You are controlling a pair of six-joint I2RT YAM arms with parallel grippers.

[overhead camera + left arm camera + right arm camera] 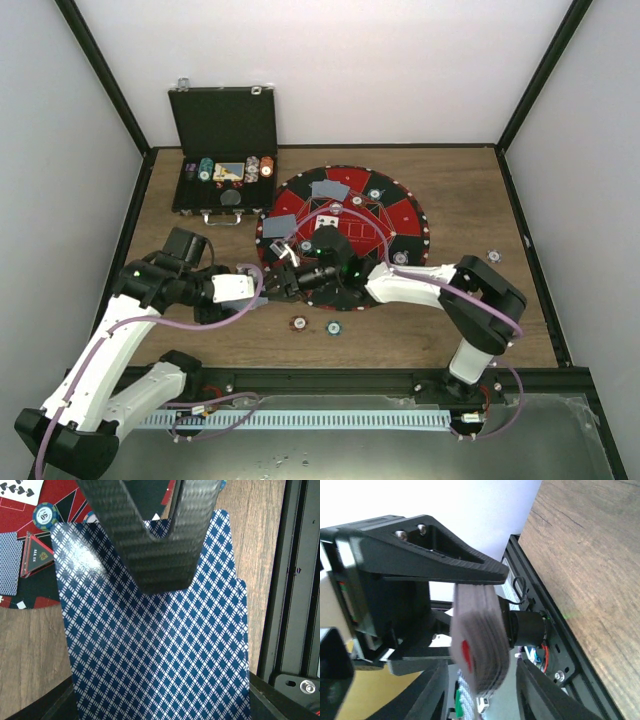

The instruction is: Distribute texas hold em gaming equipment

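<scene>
One round mat point(395, 215) lies on one table point(470, 190). One open black case point(222, 120) stands beyond the mat's far-left edge, with four short chip stacks point(205, 168) inside. On the mat lie two face-down card lots point(330, 189), one face-up card point(17, 491), one triangular marker point(37, 555) and at least four single chips point(374, 193); the smallest are hard to count. Off the mat lie three loose chips point(298, 323): two just beside its near edge, one to its right. One deck point(160, 655) hangs at the mat's near-left edge. One arm reaches over the mat's near edge, the other over the bare table left of the mat.
</scene>
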